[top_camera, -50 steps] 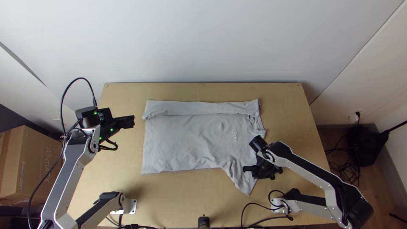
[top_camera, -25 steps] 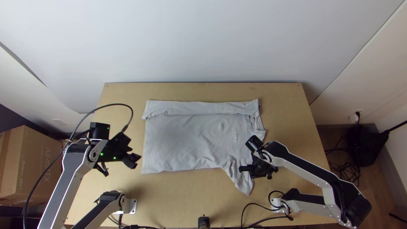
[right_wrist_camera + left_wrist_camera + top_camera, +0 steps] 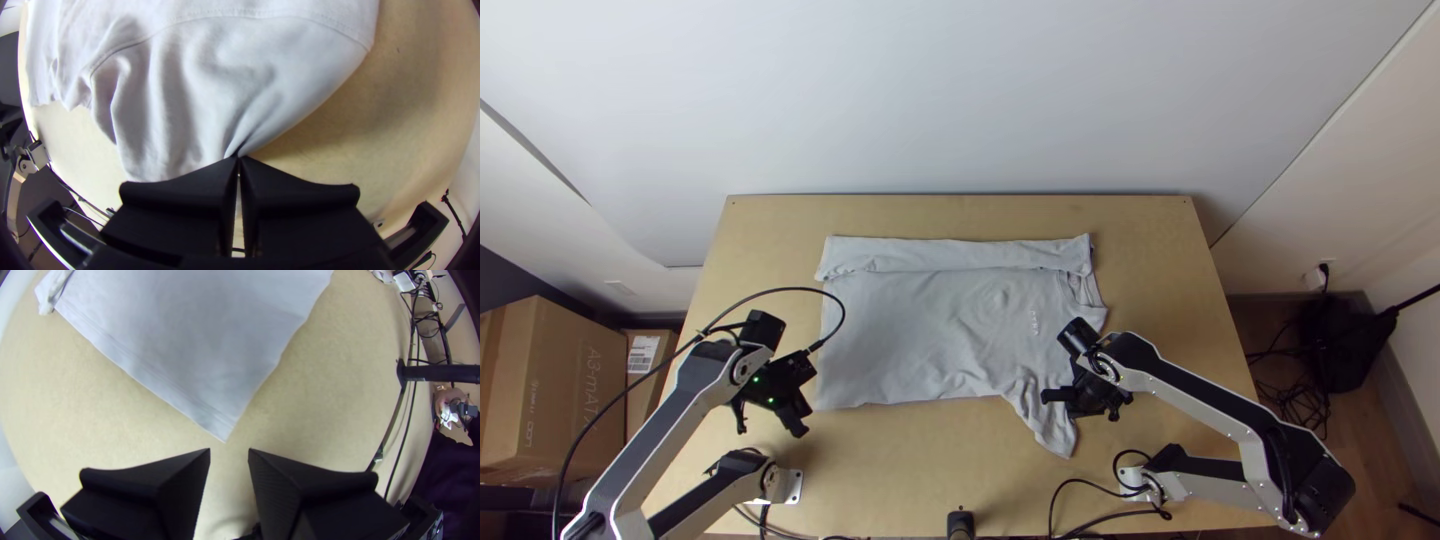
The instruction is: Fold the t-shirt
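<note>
now that my left gripper, fingers apart, has swung toward a corner of the t-shirt on the table, my right gripper pinching its sleeve, a near-side fold seems next

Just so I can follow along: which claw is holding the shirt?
The right gripper: its fingers are shut on a grey sleeve, while the left gripper stands open.

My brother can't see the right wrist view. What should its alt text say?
The right gripper pinches the sleeve of a light grey t-shirt, creasing the cloth. A curved seam crosses it, and the wooden table lies underneath.
</note>
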